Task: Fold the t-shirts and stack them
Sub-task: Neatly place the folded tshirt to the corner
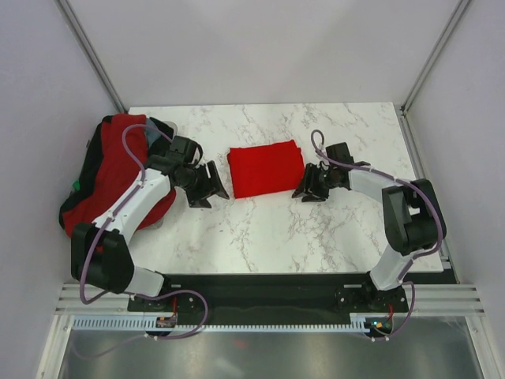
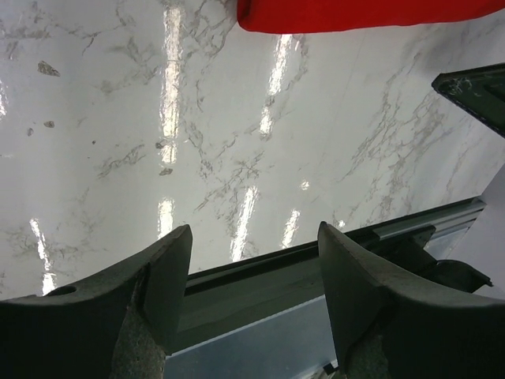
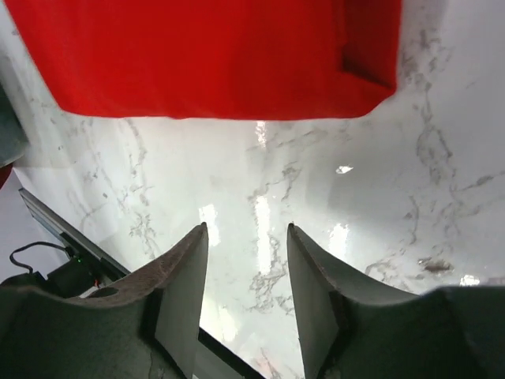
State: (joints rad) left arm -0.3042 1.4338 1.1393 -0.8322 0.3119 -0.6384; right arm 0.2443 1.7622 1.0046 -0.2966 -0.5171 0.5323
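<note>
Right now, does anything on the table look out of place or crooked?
Only small things: the folded red t-shirt lies slightly turned against the table edges, and the unfolded heap seems to overhang its left edge.

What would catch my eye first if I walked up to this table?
The folded bright red t-shirt lies in the middle of the white marble table. The left gripper and right gripper flank it, both open and empty. At the table's left edge, a heap of t-shirts, red and dark, sits in a see-through bin.
</note>
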